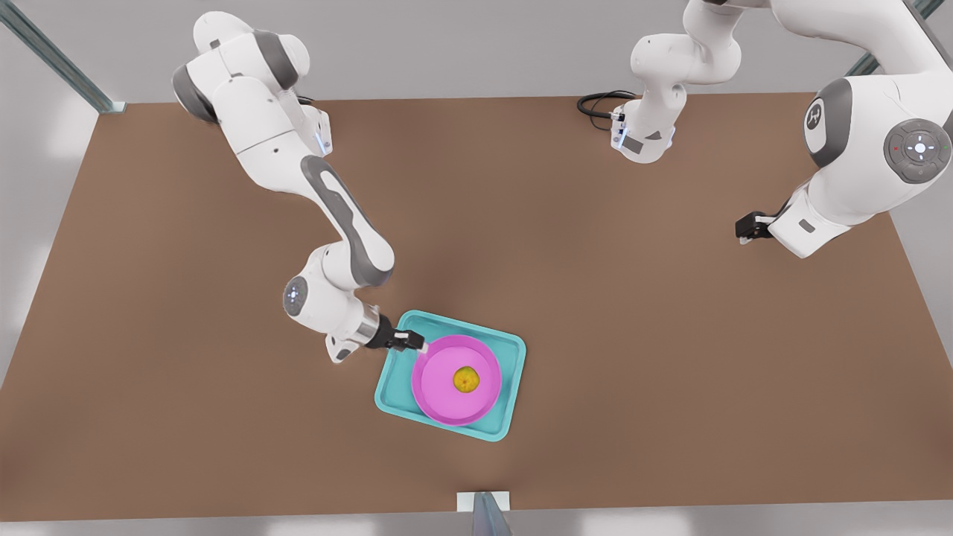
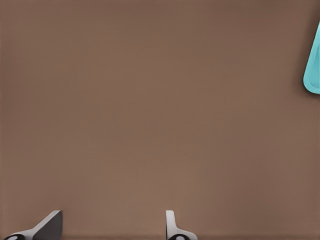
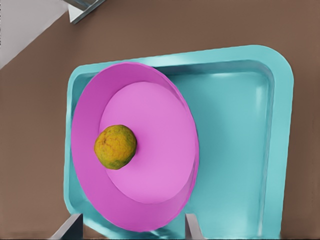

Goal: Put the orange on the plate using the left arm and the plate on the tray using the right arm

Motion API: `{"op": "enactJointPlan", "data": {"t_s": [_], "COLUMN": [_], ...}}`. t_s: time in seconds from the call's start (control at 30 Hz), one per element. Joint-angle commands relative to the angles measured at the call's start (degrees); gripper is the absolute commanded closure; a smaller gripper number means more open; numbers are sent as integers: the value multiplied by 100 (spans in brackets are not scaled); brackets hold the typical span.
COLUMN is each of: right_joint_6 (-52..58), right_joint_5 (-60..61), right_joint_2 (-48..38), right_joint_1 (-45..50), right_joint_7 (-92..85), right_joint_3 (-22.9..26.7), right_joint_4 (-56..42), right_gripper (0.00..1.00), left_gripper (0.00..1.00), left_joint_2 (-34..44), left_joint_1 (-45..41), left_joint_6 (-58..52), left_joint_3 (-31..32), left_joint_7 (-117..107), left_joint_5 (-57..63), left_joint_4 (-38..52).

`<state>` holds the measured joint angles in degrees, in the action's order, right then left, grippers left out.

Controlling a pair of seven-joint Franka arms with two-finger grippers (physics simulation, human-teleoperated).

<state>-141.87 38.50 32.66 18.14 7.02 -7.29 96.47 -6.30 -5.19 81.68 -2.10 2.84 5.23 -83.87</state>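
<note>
Plate [image 3: 150,150], right gripper [image 1: 417,344] at rim.

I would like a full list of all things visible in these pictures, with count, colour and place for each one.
orange: one, yellow-orange with a green tinge, lying in the middle of the plate.
plate: one, bright pink, resting inside the tray.
tray: one, teal, on the table toward its near edge in the front view.
table: one, brown, under everything.
cable: one, black, coiled at the far edge of the table.
right gripper: one, black, at the plate's rim on the front view's left, fingers open on either side of the rim.
left gripper: one, black, waiting above bare table on the front view's right, fingers open.
arms: two, white with grey joints.
</note>
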Motion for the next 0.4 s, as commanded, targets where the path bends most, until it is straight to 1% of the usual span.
{"op": "enactJointPlan", "data": {"t_s": [0.0, 0.03, 0.07, 0.1, 0.13, 0.2, 0.27, 0.37], "right_joint_6": [2001, 4111, 5414, 5626, 5915, 6153, 6180, 6215], "right_joint_5": [-71, -1430, -3285, -4490, -4773, -4773, -4773, -4773], "right_joint_2": [-698, -1015, -1410, -2069, -2720, -3318, -3521, -3503], "right_joint_1": [-196, -310, -610, -618, -627, -785, -838, -838], "right_joint_7": [115, 53, -192, -482, -509, -544, -650, -650], "right_joint_3": [262, 939, 966, 966, 966, 957, 957, 957], "right_joint_4": [319, -66, -559, -586, -594, -603, -551, -551], "right_gripper": [0, 0, 0, 0, 0, 0, 0, 0], "left_gripper": [0, 0, 0, 0, 0, 0, 0, 0], "left_joint_2": [6, -3, 6, 6, -3, -3, 6, 6], "left_joint_1": [0, 0, 0, 0, 0, 0, 0, 0], "left_joint_6": [-3, -3, -3, -3, -3, -3, -3, -12], "left_joint_3": [-1, -1, -1, -1, -1, -1, -1, -1], "left_joint_7": [15, 15, 15, 15, 15, 15, 15, 15], "left_joint_5": [5, 5, 5, 5, 5, 5, 5, 13], "left_joint_4": [3, 3, 3, 3, 3, 3, 3, 29]}}
